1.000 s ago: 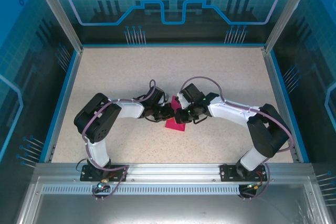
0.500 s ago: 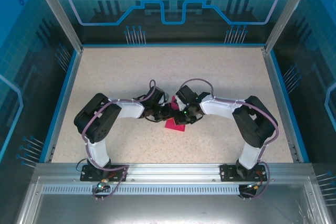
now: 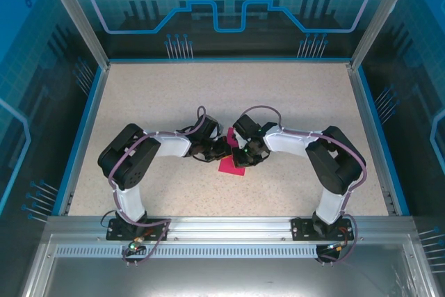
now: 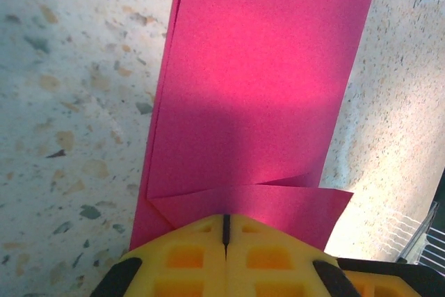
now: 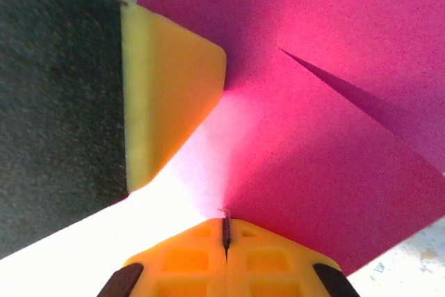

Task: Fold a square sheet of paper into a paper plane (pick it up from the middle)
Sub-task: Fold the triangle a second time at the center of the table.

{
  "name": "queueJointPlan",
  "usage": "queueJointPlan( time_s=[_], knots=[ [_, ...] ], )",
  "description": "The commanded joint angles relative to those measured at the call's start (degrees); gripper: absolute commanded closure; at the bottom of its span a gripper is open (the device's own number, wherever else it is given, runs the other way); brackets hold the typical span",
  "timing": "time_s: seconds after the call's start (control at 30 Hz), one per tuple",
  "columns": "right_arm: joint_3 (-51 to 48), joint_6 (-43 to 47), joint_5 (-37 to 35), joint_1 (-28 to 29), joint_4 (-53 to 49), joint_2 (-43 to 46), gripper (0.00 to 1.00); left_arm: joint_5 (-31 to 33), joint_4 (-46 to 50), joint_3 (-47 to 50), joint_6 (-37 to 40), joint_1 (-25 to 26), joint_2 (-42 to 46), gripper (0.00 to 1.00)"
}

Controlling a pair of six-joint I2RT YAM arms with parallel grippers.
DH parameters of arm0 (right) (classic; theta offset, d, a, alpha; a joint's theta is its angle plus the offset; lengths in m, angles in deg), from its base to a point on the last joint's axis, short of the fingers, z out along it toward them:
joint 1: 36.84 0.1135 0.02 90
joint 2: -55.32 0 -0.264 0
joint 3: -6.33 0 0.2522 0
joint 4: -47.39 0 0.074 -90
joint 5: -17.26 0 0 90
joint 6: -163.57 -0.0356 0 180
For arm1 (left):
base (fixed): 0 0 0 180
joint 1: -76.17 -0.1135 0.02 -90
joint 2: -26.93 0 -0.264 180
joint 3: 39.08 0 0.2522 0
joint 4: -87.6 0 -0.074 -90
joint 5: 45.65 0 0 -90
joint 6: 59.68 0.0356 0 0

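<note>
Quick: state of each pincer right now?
Left pincer: closed, tips on the folded pink paper; a pinch cannot be told.
Right pincer: closed at the paper's edge; likewise unclear.

We see left arm (image 3: 135, 161) rising from its base, elbow thrown outward, forearm running inward toward centre. Right arm (image 3: 334, 165) mirrors it: elbow out, forearm angled inward. Left gripper (image 3: 221, 148) and right gripper (image 3: 241, 155) sit just beside each other, wrists tipped downward. In left wrist view we note yellow fingers (image 4: 188, 255) pressed together, thin dark seam between. Right wrist view likewise: fingers (image 5: 264, 259) closed tight.
</note>
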Motion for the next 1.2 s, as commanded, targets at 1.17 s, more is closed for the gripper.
queueJointPlan(
  time_s=[1.17],
  knots=[
    [-1.3,2.2,1.4,0.5,-0.6,6.0,1.00,7.2,7.7,2.9,-1.5,0.4,-3.6,1.00]
  ],
)
